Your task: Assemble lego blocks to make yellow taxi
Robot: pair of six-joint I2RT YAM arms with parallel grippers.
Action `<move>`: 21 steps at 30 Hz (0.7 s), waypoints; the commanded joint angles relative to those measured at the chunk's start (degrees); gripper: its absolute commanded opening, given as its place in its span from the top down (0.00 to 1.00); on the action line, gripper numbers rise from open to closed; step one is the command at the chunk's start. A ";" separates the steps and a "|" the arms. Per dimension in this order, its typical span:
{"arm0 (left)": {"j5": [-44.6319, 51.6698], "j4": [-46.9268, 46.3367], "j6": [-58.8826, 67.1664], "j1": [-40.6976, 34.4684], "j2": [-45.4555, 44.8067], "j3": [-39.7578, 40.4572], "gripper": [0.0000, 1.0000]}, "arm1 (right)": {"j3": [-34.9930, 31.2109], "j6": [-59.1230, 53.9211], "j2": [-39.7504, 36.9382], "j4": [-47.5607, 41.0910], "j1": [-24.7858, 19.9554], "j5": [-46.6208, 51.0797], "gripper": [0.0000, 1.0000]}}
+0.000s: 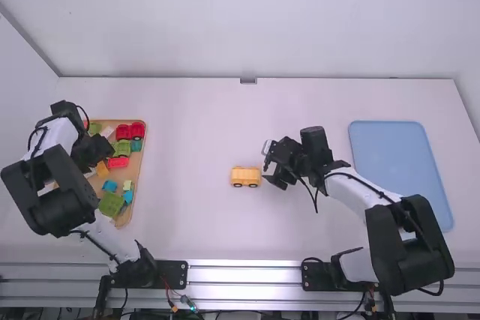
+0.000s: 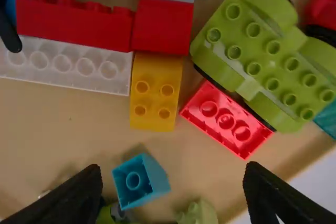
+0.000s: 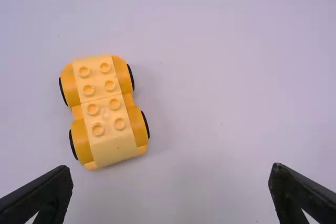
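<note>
Spread left hand (image 1: 96, 151) above blocks (image 2: 153, 90), yellow car (image 3: 107, 114) on table (image 1: 195, 222)

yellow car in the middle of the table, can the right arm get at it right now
Probably yes: the right gripper is open just beside the yellow car, and no block or other arm stands between them.

Yellow brick (image 2: 153, 98) lay beside long white brick (image 2: 73, 65); pinkish-red brick (image 2: 210, 121), underside up, sat beside green wheeled base (image 2: 262, 59); small blue brick (image 2: 139, 182) lay near.
</note>
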 commanded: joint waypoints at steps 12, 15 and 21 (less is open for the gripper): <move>1.25 5.14 3.30 2.64 4.22 -0.35 0.43 | 1.05 0.20 -0.85 -0.42 0.35 -0.31 0.01; 1.36 6.49 3.23 3.02 4.61 -1.46 0.48 | 1.05 0.17 -0.85 -0.39 0.55 -0.28 0.02; 1.57 10.32 3.28 3.41 4.61 -3.61 0.49 | 1.05 0.20 -0.85 -0.39 0.39 -0.28 0.01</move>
